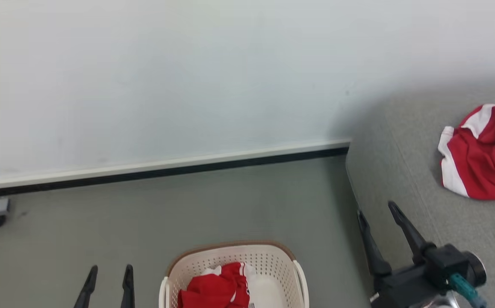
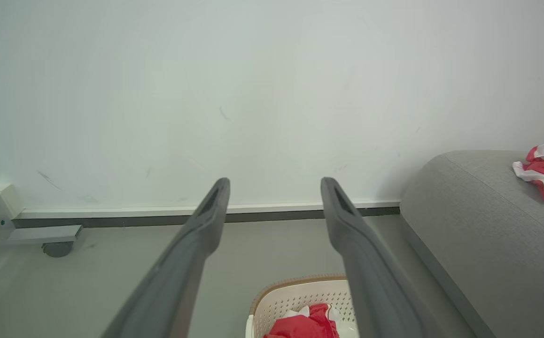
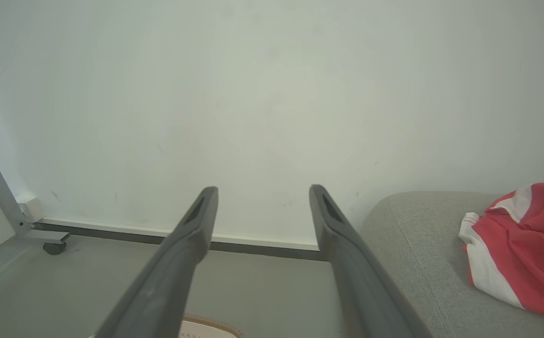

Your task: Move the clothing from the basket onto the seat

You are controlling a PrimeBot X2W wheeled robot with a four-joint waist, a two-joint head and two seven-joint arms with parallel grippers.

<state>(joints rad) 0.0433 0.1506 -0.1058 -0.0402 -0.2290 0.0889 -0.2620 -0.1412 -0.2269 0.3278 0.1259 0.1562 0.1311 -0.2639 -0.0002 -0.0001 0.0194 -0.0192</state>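
Snagging looks the likeliest trouble; head view: red clothing (image 1: pixel 215 288) bunched low in the basket (image 1: pixel 273 259), another garment (image 1: pixel 482 158) on the seat (image 1: pixel 401 179); left pincer (image 1: pixel 110 268) and right pincer (image 1: pixel 375 209) both spread wide, empty; left wrist view: a careless dive could hook the basket's perforated side; right wrist view: that arm hangs near the seat's edge and might clip it.
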